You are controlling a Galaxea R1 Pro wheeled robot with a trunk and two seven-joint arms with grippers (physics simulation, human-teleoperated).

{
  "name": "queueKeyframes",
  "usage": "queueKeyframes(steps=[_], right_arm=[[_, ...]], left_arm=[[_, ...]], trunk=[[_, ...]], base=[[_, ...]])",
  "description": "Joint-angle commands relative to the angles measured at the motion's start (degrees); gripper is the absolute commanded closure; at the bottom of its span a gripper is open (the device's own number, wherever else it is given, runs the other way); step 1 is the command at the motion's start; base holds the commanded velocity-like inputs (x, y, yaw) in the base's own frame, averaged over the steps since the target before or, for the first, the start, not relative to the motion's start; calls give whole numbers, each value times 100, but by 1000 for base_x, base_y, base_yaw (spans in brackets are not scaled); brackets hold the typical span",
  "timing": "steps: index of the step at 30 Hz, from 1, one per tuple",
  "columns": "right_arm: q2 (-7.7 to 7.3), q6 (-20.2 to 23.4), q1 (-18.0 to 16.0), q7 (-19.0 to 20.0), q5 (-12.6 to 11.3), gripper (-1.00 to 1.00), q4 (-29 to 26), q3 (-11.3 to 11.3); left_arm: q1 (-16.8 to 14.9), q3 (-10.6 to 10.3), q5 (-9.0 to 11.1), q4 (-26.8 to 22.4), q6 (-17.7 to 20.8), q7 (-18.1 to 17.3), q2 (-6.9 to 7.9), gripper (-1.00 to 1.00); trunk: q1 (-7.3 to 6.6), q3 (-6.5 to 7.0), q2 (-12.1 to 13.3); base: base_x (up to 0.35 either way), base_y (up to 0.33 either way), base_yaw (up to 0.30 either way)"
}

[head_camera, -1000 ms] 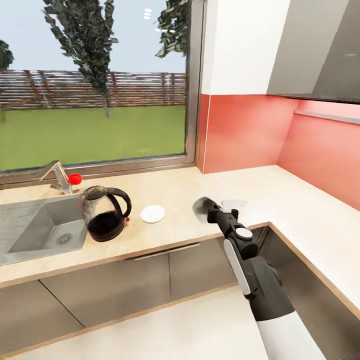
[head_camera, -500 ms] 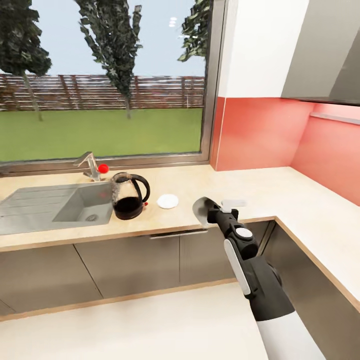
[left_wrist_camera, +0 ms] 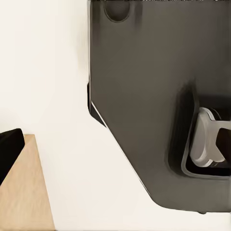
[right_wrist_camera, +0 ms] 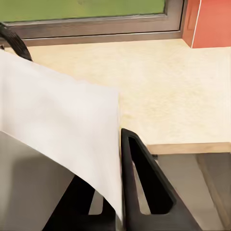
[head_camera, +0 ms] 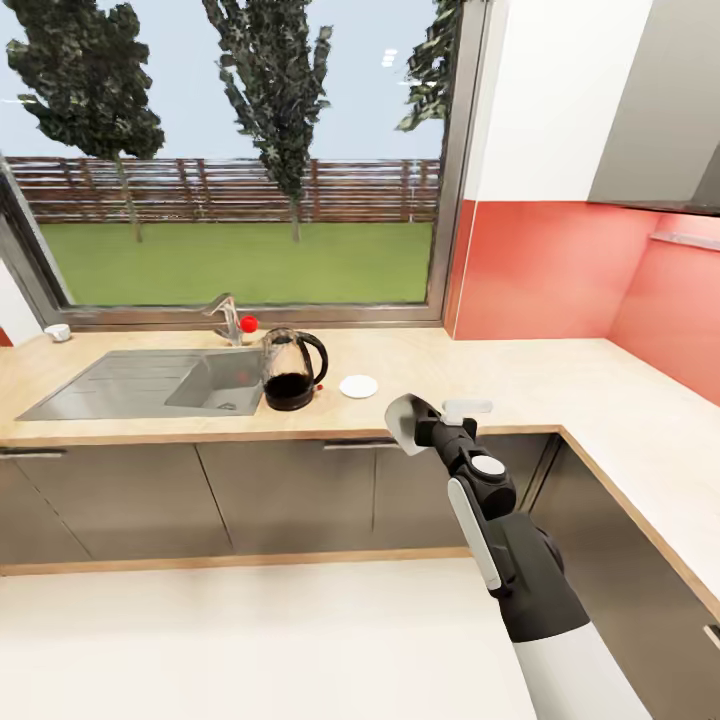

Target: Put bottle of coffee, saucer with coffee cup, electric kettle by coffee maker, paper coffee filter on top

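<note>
Lower right of the head view, the right hand (head_camera: 425, 428) pinches a paper coffee filter (head_camera: 404, 420); such a thin sheet could slip or crumple. Farther back, mid-frame on the bench (head_camera: 520, 385), electric kettle (head_camera: 293, 371) and saucer (head_camera: 358, 386) stand near the sink (head_camera: 120, 375). Left hand's state: cannot tell.

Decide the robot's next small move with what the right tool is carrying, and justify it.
Probably turn to look for the coffee maker: the right tool grips a paper coffee filter, while the kitchen countertop ahead holds the electric kettle and saucer.
</note>
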Motion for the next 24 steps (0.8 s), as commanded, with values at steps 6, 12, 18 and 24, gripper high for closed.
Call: queueKeyframes(steps=[6, 12, 18, 24], right_arm=[[-1, 13, -6, -60, -82, 100, 1, 9], [-1, 13, -6, -60, -82, 100, 2, 9], [-1, 13, -6, -60, -82, 100, 3, 12], [-1, 13, -6, -60, -82, 100, 9, 15]], left_arm=[[1, 15, 6, -5, -14, 6, 7, -100], [-11, 14, 6, -5, -14, 6, 17, -100], [-49, 12, 207, -6, -21, 9, 53, -100], [-75, 7, 640, -327, -36, 6, 92, -100]], trunk=[[0, 24, -11], [0, 59, -11], [0, 93, -11], [0, 128, -11]], base=[[-235, -6, 219], [-26, 0, 219], [-2, 0, 219], [0, 0, 219]])
